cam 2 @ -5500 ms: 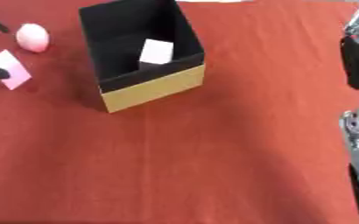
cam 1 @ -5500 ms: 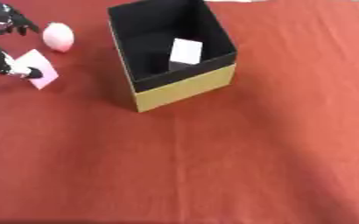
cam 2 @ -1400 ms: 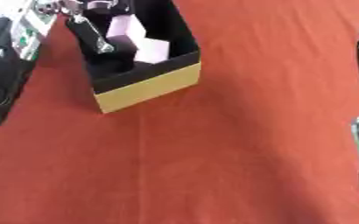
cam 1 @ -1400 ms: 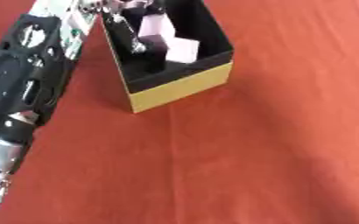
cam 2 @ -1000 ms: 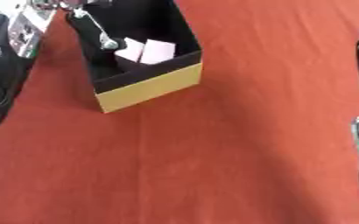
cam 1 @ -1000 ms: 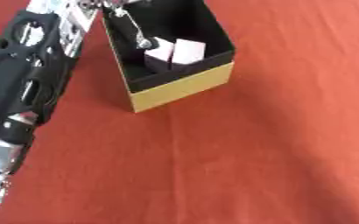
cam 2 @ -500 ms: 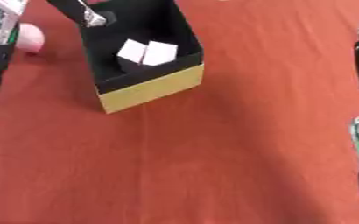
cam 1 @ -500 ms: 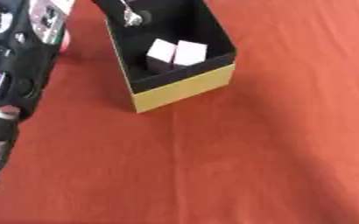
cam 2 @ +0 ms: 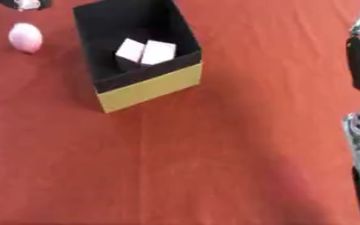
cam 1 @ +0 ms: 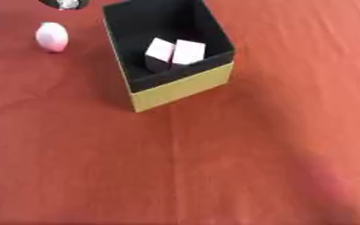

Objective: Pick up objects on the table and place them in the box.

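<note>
Two pale pink blocks (cam 1: 175,51) lie side by side in the black-lined box (cam 1: 185,86).

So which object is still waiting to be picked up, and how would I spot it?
Start from the black box with the yellow front on the red cloth. To its left, near the far edge, lies a pink egg-shaped object, apart from the box wall. It is rounded and sits alone on the cloth, whereas the two pale blocks are angular and already inside the box.
</note>
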Available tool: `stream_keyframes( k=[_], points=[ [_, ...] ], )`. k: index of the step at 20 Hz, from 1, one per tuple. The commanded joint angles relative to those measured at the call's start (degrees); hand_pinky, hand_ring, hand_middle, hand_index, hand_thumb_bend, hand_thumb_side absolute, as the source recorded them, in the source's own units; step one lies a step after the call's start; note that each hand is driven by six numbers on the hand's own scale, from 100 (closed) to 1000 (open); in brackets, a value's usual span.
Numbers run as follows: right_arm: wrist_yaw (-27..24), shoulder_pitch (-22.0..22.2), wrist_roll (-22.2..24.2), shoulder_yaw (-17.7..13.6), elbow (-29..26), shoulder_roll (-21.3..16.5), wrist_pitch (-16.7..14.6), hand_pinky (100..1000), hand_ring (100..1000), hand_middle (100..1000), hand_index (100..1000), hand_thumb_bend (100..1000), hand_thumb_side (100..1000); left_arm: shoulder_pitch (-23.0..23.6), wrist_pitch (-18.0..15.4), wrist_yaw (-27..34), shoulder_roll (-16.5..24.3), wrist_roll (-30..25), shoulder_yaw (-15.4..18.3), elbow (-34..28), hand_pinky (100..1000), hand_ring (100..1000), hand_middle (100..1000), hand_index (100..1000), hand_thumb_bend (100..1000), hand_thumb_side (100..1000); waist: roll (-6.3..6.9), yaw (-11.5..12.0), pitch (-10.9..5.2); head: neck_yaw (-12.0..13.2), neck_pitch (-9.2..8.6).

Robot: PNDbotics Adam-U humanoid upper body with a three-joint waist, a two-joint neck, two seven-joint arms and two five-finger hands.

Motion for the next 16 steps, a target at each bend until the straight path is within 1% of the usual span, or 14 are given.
stream_keyframes(
  k=[1, 3, 5, 9, 11, 16],
  points=[
    [0.29, -0.27, 0.09, -0.58, -0.93, -1.74, 0.53, 813, 745, 753, 879, 100, 684, 0.0, 1.28, -0.9, 3.43, -0.56, 1.95, 2.6, 716, 876, 849, 933, 313, 242, -0.34, -0.19, -1.4, 0.22, 0.04],
    [0.24, -0.36, 0.35, -0.59, -0.93, -1.81, 0.53, 813, 745, 753, 878, 100, 684, 0.09, 0.85, -1.39, 3.49, -0.26, 2.12, 5.41, 716, 876, 852, 935, 303, 264, -0.51, -0.33, -1.35, 0.48, -0.11],
    [0.18, -0.42, 0.48, -0.59, -0.93, -1.78, 0.54, 813, 745, 753, 878, 100, 685, 0.09, -0.32, -2.0, 3.46, 0.04, 1.93, 7.68, 732, 888, 867, 937, 358, 351, -0.62, -0.44, -1.27, 0.64, -0.24],
    [0.09, -0.54, 0.43, -0.6, -0.93, -1.67, 0.58, 813, 744, 752, 878, 100, 685, 0.23, -2.29, -4.8, 3.52, 0.23, 1.51, 10.58, 747, 897, 871, 936, 413, 443, -0.69, -0.58, -1.05, 0.7, -0.4],
    [0.05, -0.64, 0.41, -0.56, -0.93, -1.63, 0.56, 813, 744, 752, 878, 100, 685, 0.31, -2.78, -6.39, 3.3, 0.26, 1.45, 12.06, 749, 898, 874, 937, 423, 464, -0.69, -0.68, -0.97, 0.74, -0.63],
    [-0.02, -0.8, 0.32, -0.54, -0.93, -1.53, 0.64, 812, 743, 751, 877, 100, 687, 0.15, -3.81, -9.52, 2.59, 1.1, 1.88, 15.26, 746, 896, 878, 938, 455, 418, -0.74, -0.88, -0.77, 0.65, -1.07]
  ],
)
